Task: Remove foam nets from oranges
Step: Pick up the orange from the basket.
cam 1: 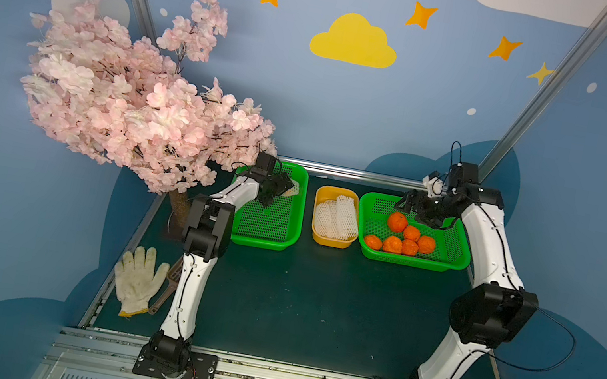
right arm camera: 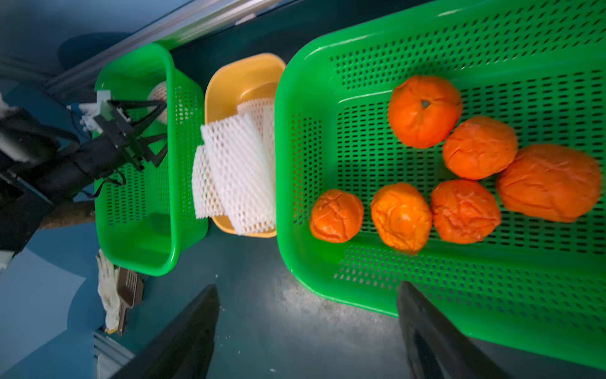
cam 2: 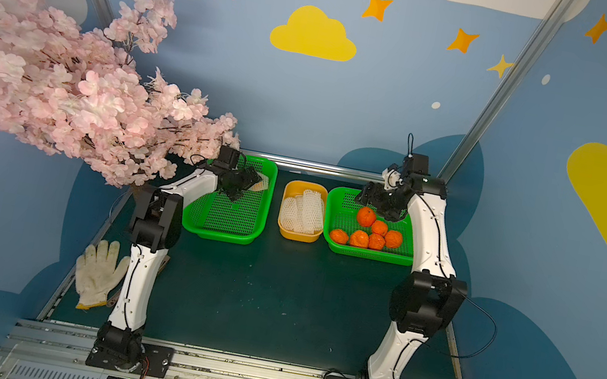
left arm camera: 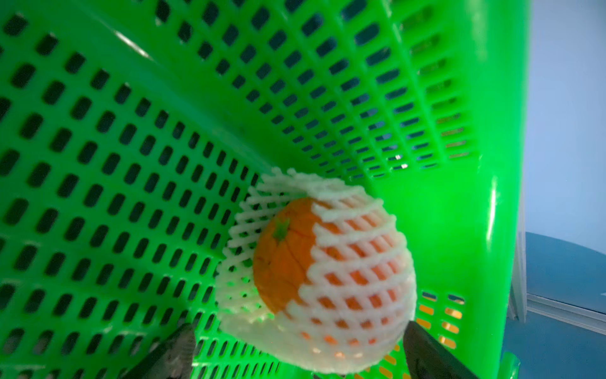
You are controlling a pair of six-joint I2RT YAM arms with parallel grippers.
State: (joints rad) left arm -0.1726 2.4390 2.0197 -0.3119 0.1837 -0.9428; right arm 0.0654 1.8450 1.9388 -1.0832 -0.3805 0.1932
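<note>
My left gripper [left arm camera: 296, 329] stands wide apart and holds nothing. The last netted orange [left arm camera: 328, 272] lies straight ahead of it, tucked into the far corner of the left basket [left arm camera: 98, 131], close against the wall. My fingers [left arm camera: 177, 347] flank it, but I judge they are not yet around it. The net [left arm camera: 360, 249] lies with its long axis slanting away from me into the corner. Its open mouth is turned toward my gripper, so the stem end shows bare. My left arm is much the nearer; the right is well apart, beyond the tub [cam 1: 330, 243].

My right gripper [right arm camera: 308, 287] is also apart and empty, and hangs above the edge of the right basket [right arm camera: 328, 82]. Six bare oranges [right arm camera: 478, 147] sit clustered there, some touching. Spent nets [cam 1: 335, 215] lie piled in the tub between the baskets.

I find no brand, label or writing that can be read.
</note>
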